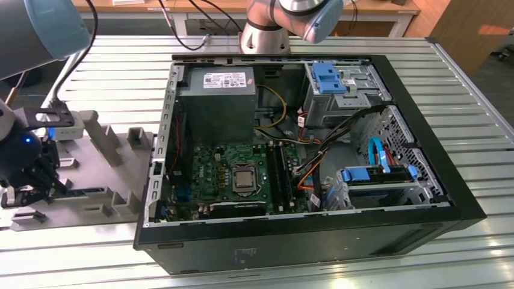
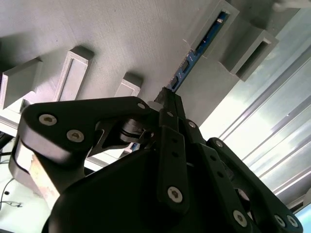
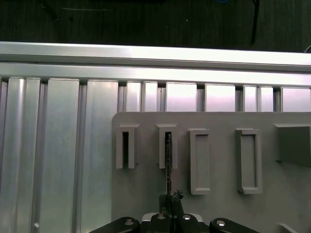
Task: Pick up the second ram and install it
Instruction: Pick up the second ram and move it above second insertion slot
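The fingers (image 2: 171, 108) are closed on the near end of the second ram (image 2: 197, 51), one pad to each flat face. This pinch suits a thin board, since it loads the faces and not the contact edge.

**Bench.** The ribbed metal bench (image 1: 80, 265) carries all items.

**Computer case.** The black case (image 1: 321, 241) lies on its side with the panel off, so the green motherboard (image 1: 233, 162) faces upward and is open to approach from above. Long dark memory slots (image 1: 277, 174) run at 3 o'clock from the processor socket (image 1: 242, 179). Whether any slot is filled cannot be told.

**Tray.** The grey tray (image 1: 105, 198) lies on the bench at 9 o'clock from the case in the exterior view. Its upright slotted blocks (image 3: 125, 148) hold parts on edge, which leaves both faces free for the pinch.

**Arm head.** In the exterior view the arm head is lowered over the tray's far 9 o'clock end, well apart from the case.

**Second ram.** The stick stands on edge in the tray, and its far end sits in a slotted block (image 2: 214, 22). It is judged as gripped but not yet lifted out. In the first wrist view it reads as a thin dark line (image 3: 168, 165) running straight from the fingertips into the block. In the second wrist view the edge is blue, with small parts along it. It is long, flat and narrow.
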